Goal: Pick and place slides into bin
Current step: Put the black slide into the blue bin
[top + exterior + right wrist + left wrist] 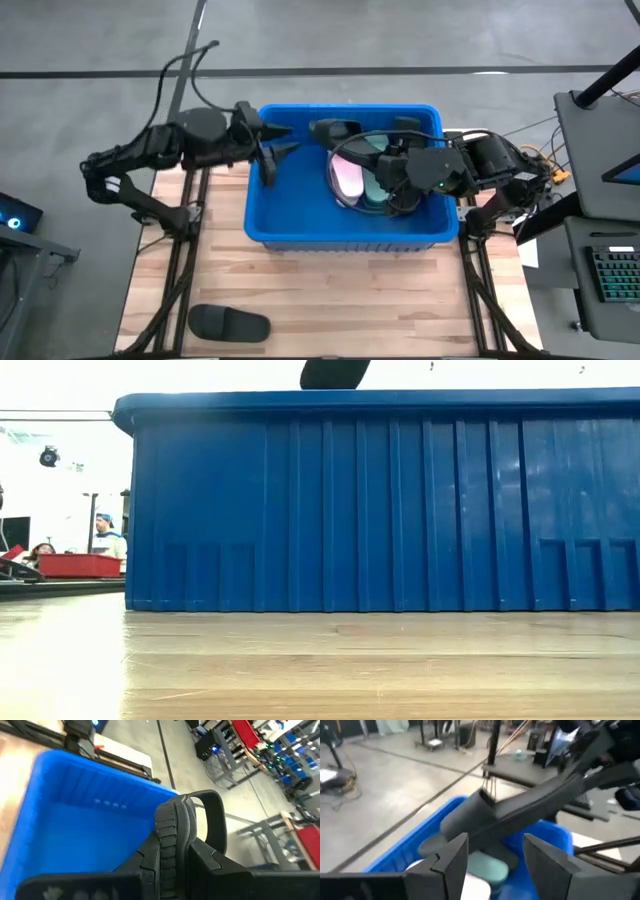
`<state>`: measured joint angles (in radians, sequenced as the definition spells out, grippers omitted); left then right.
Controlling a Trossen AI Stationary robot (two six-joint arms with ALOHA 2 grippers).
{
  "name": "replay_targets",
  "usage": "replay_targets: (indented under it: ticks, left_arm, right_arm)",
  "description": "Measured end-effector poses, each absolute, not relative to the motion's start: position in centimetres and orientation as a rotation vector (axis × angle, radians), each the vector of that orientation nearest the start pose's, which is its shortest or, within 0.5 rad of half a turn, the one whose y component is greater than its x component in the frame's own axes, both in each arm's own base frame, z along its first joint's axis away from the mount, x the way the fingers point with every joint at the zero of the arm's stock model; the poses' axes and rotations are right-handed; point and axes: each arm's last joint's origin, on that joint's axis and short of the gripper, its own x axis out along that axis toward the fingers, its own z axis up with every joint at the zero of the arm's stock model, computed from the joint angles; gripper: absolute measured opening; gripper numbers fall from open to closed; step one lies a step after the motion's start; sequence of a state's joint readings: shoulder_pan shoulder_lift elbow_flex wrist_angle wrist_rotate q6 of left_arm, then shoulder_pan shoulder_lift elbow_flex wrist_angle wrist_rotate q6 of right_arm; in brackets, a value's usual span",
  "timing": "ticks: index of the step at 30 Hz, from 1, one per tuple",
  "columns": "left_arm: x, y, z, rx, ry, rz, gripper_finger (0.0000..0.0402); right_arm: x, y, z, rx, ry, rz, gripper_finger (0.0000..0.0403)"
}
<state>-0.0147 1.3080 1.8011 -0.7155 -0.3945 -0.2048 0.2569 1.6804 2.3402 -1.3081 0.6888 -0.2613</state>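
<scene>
On the wooden bench (330, 290) the blue bin (300, 220) holds pink and green slides. My right gripper (172, 855) hangs over it, jaws clamped on a black slide (187, 827) for release; the left gripper (272, 150) moves toward that slide with jaws part open above the bin's other end. Another black slide (229, 323) lies outside.

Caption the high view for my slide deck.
Right gripper holds a black slide over the blue bin; another slide waits on the table.

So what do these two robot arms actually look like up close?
Both arms are dark, nearly black, built from chunky rounded segments. The left gripper ends in two flat, tapering dark fingers. The right gripper has the same dark two-finger design. Black cables loop off the left arm, and a small green light shows on the right arm.
</scene>
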Motion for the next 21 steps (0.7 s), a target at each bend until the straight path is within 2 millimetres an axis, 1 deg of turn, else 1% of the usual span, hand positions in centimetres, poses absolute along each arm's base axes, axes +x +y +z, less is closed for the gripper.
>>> replay_targets:
  ticks: [2,4,7,9,13,16,18,21]
  left_arm:
    - [23.0,1.7,50.7,-0.165,0.208,0.381,0.0173]
    - [23.3,2.4,50.8,-0.184,0.223,0.323,0.0173]
    - [24.3,3.5,50.4,-0.199,0.268,0.296,0.0173]
    - [25.4,3.9,49.7,-0.2,0.318,0.309,0.0173]
    - [27.2,4.5,48.3,-0.179,0.422,0.309,0.0173]
    - [28.0,4.7,47.8,-0.177,0.48,0.32,0.0173]
    - [28.4,4.8,47.9,-0.178,0.475,0.322,0.0173]
    - [28.2,4.9,48.4,-0.174,0.456,0.319,0.0173]
  right_arm:
    - [27.3,5.2,50.7,-0.579,0.664,-0.368,0.0047]
    - [27.5,5.2,50.2,-0.624,0.705,-0.374,0.0047]
    - [28.1,5.3,49.5,-0.701,0.759,-0.344,0.0047]
    - [28.5,5.5,49.2,-0.747,0.78,-0.324,0.0047]
    - [29.5,5.7,48.2,-0.845,0.841,-0.28,0.0047]
    - [30.1,5.8,47.5,-0.904,0.891,-0.25,0.0047]
    - [30.4,5.9,47.0,-0.934,0.928,-0.233,0.0047]
    - [30.8,5.9,46.2,-0.98,0.989,-0.204,0.0047]
